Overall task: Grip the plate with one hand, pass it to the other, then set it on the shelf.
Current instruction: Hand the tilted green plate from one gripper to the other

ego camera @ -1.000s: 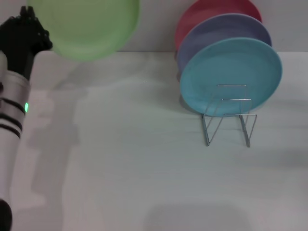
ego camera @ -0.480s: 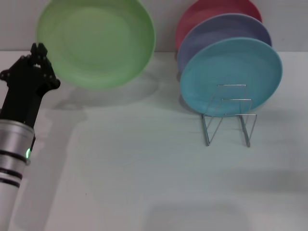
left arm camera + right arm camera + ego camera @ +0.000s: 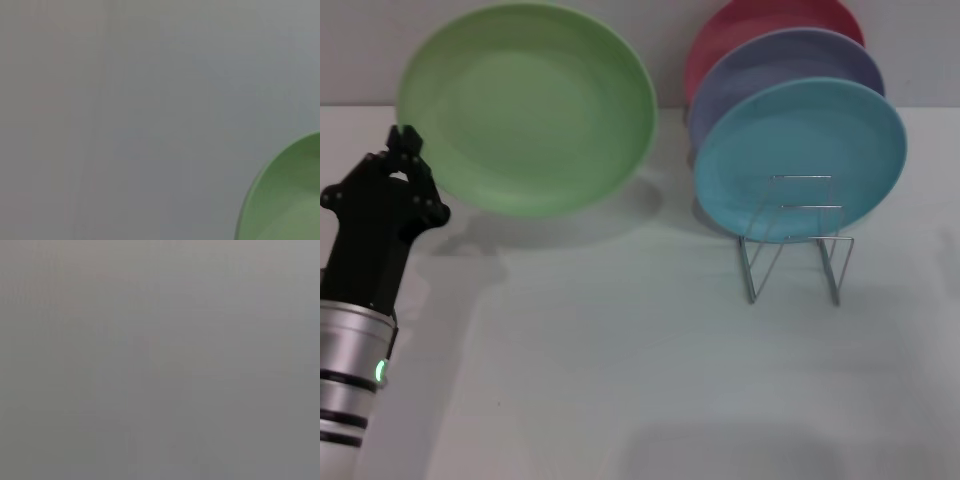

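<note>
The light-green plate (image 3: 530, 105) hangs in the air at the back left, tilted with its face toward me. My left gripper (image 3: 405, 140), black on a silver arm with a green light, is shut on the plate's lower left rim. In the left wrist view only a curved piece of the plate (image 3: 287, 200) shows against a grey wall. The wire shelf (image 3: 795, 245) stands on the white table at the right, well apart from the plate. My right gripper is out of view, and the right wrist view shows only plain grey.
In the shelf stand a turquoise plate (image 3: 800, 160), a lavender plate (image 3: 770, 65) behind it and a red plate (image 3: 740, 25) at the back. Its front wire slots (image 3: 810, 195) hold nothing. The white table (image 3: 620, 360) spreads out before me.
My left arm has drawn back toward me and lower in the head view, and the green plate came down with it, now showing whole and slightly further right.
</note>
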Controlling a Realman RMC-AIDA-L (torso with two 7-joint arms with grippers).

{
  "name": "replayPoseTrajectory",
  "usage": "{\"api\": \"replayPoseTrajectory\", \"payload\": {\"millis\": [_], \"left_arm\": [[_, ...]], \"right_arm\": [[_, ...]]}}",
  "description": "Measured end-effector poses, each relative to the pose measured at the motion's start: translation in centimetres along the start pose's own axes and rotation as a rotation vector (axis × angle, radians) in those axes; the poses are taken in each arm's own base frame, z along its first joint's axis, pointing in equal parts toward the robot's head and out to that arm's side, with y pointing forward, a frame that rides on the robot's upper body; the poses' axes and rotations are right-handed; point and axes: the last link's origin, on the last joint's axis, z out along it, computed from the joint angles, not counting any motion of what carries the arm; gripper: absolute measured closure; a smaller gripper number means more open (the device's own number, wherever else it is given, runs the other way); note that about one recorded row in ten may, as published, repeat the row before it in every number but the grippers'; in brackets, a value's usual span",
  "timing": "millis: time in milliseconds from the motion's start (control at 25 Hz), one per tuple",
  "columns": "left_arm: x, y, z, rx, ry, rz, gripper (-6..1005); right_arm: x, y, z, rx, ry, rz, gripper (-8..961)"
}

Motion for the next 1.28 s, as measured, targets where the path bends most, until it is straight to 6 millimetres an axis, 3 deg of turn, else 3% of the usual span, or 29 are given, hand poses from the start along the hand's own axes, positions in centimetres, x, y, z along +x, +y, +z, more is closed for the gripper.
{"api": "replayPoseTrajectory", "payload": {"millis": [200, 440, 760, 1280], "left_arm": [[-0.4, 1.1, -1.2, -0.05, -0.017, -0.005, 970], [-0.9, 1.3, -2.0, -0.067, -0.043, 0.006, 970], [-1.9, 2.3, -2.6, -0.11, -0.094, 0.068, 971], [-2.1, 3.1, -2.7, 0.028, -0.156, 0.144, 971]], "right_arm": [[1.0, 3.7, -1.6, -0.055, 0.049, 0.038, 248], [1.7, 6.6, -1.9, -0.138, 0.089, 0.082, 248], [2.8, 8.3, -1.5, -0.211, 0.157, 0.123, 248], [5.0, 10.6, -0.1, -0.343, 0.275, 0.129, 248]]}}
